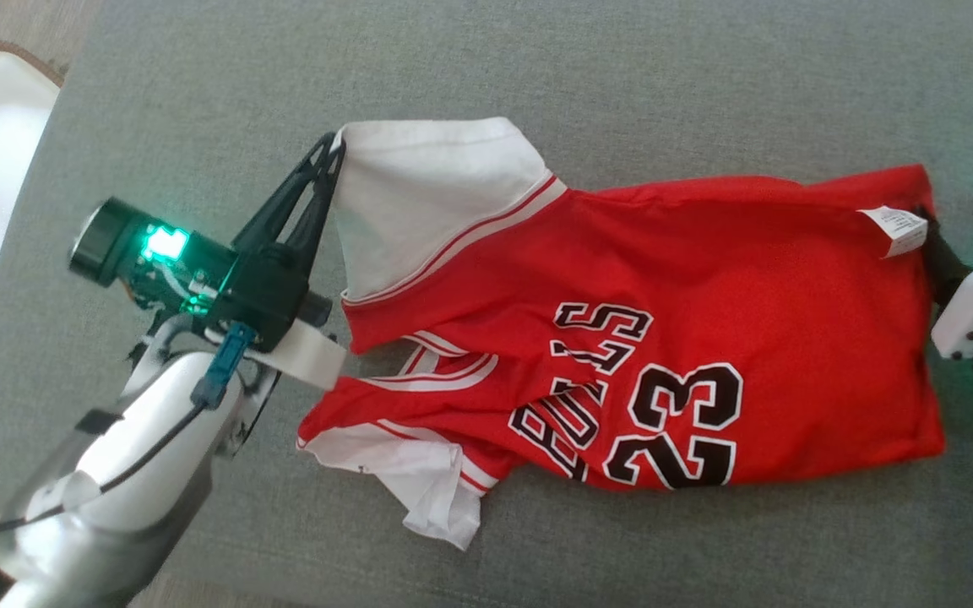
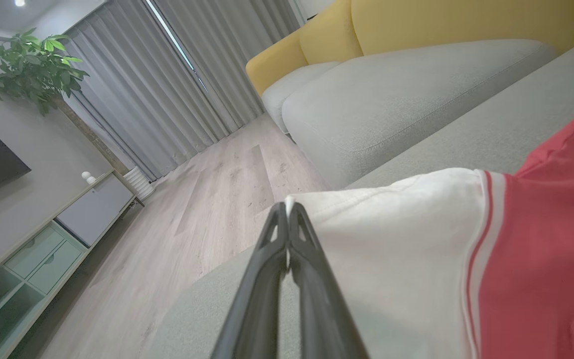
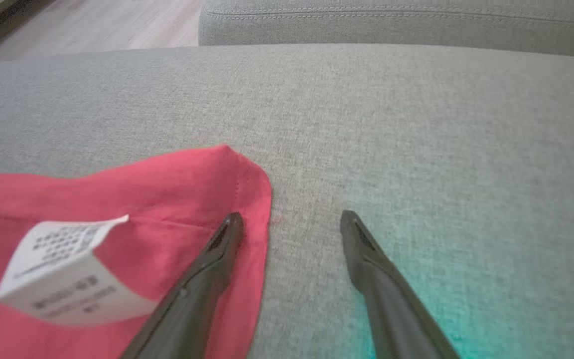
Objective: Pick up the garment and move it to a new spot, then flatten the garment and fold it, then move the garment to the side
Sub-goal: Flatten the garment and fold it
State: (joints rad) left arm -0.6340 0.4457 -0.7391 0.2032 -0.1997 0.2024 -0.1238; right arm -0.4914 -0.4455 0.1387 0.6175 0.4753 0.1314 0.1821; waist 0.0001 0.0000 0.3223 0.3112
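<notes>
My left gripper [image 1: 336,143] is pinched closed on the corner of the upper white sleeve [image 1: 427,198] of the jersey [image 1: 706,338]. My right gripper [image 3: 291,218] stands wide open and holds nothing. One of its fingers lies over the red hem corner, the other over the bare grey cushion [image 3: 416,124]. A white care label [image 3: 68,269] sits just beside the first finger. The jersey, red with black lettering and the number 23, lies mostly flat across the cushion, sleeves toward my left and hem toward my right. Its lower sleeve [image 1: 419,481] is crumpled nearest me.
</notes>
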